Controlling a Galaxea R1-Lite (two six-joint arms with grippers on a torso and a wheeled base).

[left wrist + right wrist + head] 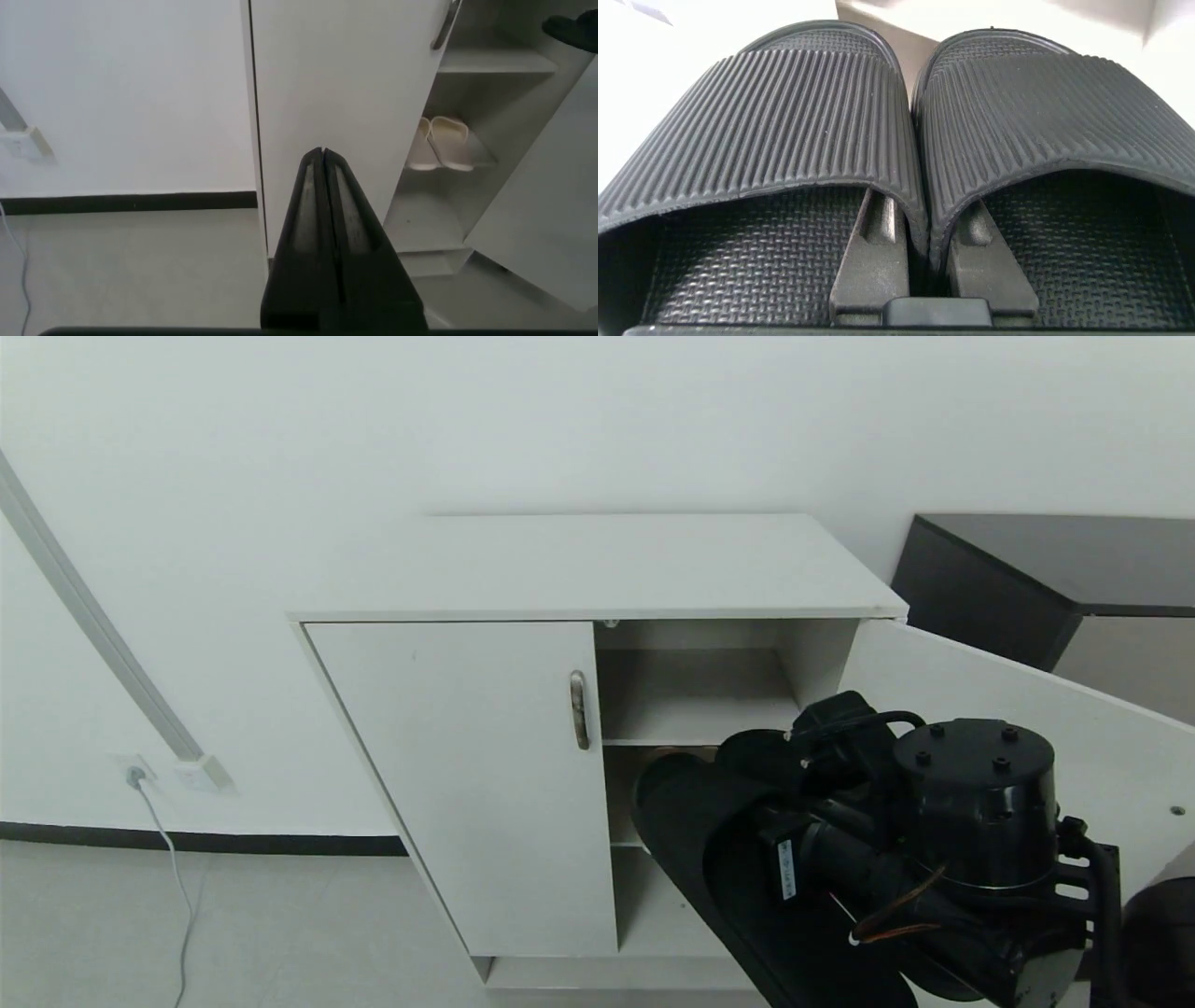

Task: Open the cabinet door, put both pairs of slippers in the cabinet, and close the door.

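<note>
Black rubber slippers point(785, 121) — light, bendy, ridged, I judge — sit pinched by their inner edges in the right pincer point(920, 247), before the open cabinet point(448, 756); the left pincer point(323, 173) is closed, empty

Bright, even light throughout; the cabinet point(607, 565) interior sits in soft shadow

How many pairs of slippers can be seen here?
2. A black pair is clamped in the right gripper before the open cabinet; a cream pair lies on its middle shelf. Others may hide behind the closed door.
</note>
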